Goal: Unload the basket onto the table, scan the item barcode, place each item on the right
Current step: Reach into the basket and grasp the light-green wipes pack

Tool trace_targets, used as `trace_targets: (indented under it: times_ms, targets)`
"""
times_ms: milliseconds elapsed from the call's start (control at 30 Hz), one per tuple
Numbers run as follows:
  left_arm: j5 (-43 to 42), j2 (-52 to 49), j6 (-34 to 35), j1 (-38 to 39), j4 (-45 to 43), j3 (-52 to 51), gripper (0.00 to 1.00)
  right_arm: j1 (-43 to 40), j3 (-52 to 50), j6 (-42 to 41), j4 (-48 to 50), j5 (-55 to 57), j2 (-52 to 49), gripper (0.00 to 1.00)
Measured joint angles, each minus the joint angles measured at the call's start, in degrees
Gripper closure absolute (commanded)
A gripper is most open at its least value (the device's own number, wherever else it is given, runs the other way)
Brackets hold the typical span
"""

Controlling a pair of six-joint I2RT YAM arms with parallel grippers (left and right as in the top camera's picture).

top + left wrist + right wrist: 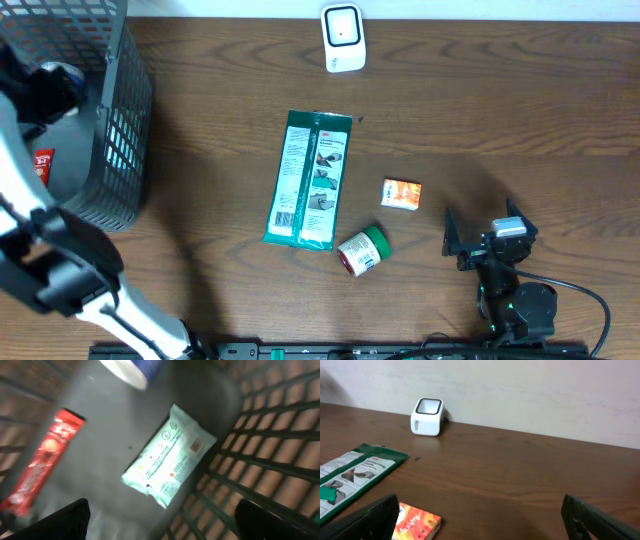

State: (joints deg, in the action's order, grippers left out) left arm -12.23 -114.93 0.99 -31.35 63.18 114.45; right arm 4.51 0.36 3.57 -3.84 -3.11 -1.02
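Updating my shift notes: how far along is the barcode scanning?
Still to do: a pale green pack and a red packet lie in the basket. In hand: nothing; the left tool hangs open above them, the right tool open too. Looks done: green pouch, orange box and jar lie on the table, away from the scanner.

Print on the blurred pale pack [167, 457] was unreadable; the red packet [42, 462] ran off the left edge, the blue-and-white container [132, 369] off the top.

White scanner [343, 38], green-white packet [308, 180], orange box [401, 194], grey mesh basket [125, 120].
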Motion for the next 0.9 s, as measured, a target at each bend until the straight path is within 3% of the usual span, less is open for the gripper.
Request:
trace_targets:
  times_ms: [367, 800, 900]
  targets:
    - [-1.0, -12.3, -5.2, 1.4, -0.6, 0.0, 0.06, 0.0, 0.0, 0.0, 0.0, 0.0, 0.0, 0.01]
    - [-1.4, -18.2, -5.8, 1.7, -2.2, 0.0, 0.05, 0.0, 0.0, 0.0, 0.0, 0.0, 0.0, 0.01]
    - [-1.6, -19.1, -5.8, 1.9, -2.2, 0.0, 0.09, 0.0, 0.0, 0.0, 0.0, 0.0, 0.0, 0.01]
